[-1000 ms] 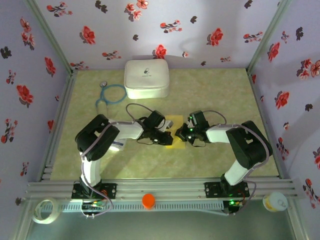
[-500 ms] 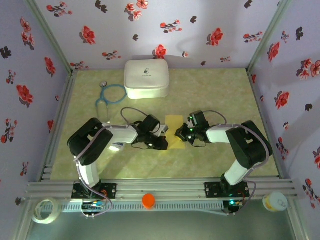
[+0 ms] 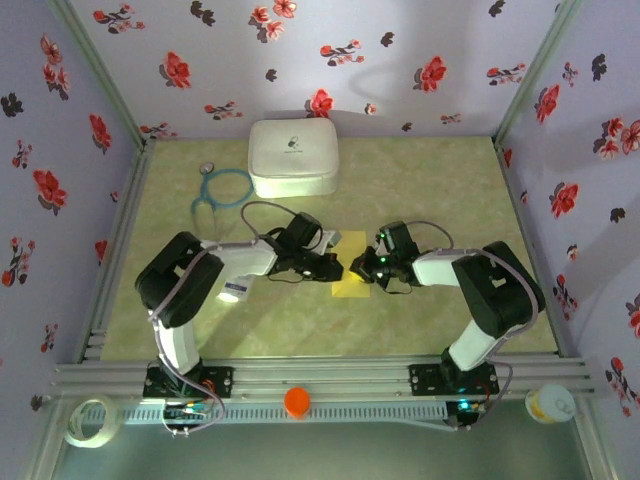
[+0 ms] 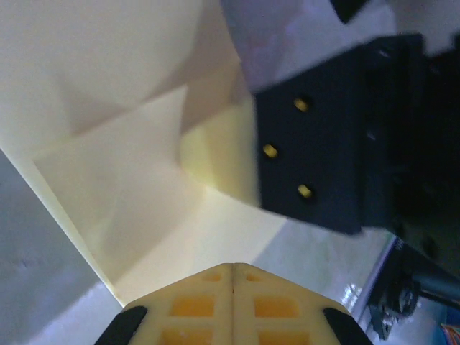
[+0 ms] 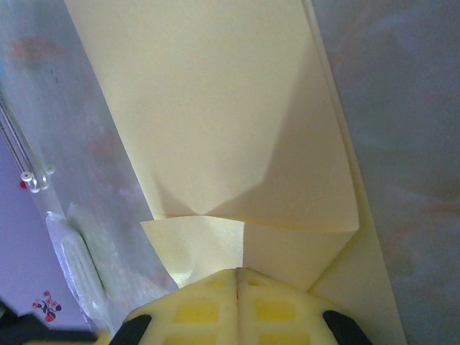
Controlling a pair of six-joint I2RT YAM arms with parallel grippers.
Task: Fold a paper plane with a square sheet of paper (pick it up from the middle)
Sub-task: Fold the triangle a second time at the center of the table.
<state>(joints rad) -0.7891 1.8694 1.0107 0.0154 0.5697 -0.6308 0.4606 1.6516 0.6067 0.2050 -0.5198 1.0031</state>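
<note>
Still at the thin yellow paper (image 3: pixel 350 287), left gripper (image 4: pixel 232 267) closed tight, right gripper (image 5: pixel 237 272) closed too, tips touching folded, creased sheet.

Top camera looks down from behind — wrist cameras, close, share the paper (image 3: pixel 350 288).

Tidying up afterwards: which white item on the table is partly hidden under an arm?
The small white packet, beneath the left arm; the big white case sits uncovered at the back.
</note>
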